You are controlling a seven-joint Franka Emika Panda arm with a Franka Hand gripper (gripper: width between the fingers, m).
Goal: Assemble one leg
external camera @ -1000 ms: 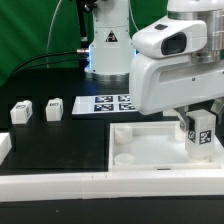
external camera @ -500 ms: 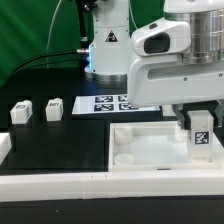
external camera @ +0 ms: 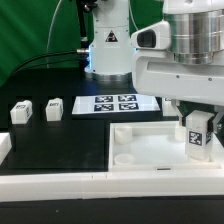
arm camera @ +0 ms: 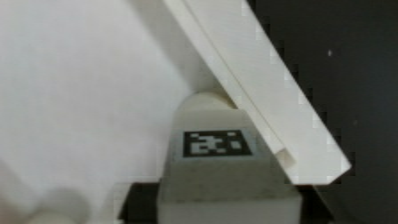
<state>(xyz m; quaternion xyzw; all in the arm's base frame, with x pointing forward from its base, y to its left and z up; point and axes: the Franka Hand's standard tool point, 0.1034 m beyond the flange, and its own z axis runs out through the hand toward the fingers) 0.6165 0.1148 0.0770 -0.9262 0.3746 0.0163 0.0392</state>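
leg: the leg (external camera: 198, 137) is standing upright between the gripper (external camera: 198, 122) fingers, beside the tray (external camera: 150, 152) wall.
gripper: clamping the leg.
look: blocky white plastic post, square tag facing out; tray smooth, white.

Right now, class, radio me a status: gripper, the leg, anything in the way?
Gripper shut on the leg. Leg upright over the tray, close beside its wall; seated or not, cannot tell. Nothing seen blocking it.

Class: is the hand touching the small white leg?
Touching. In the exterior view the hand grips the leg on both sides, with no gap visible.
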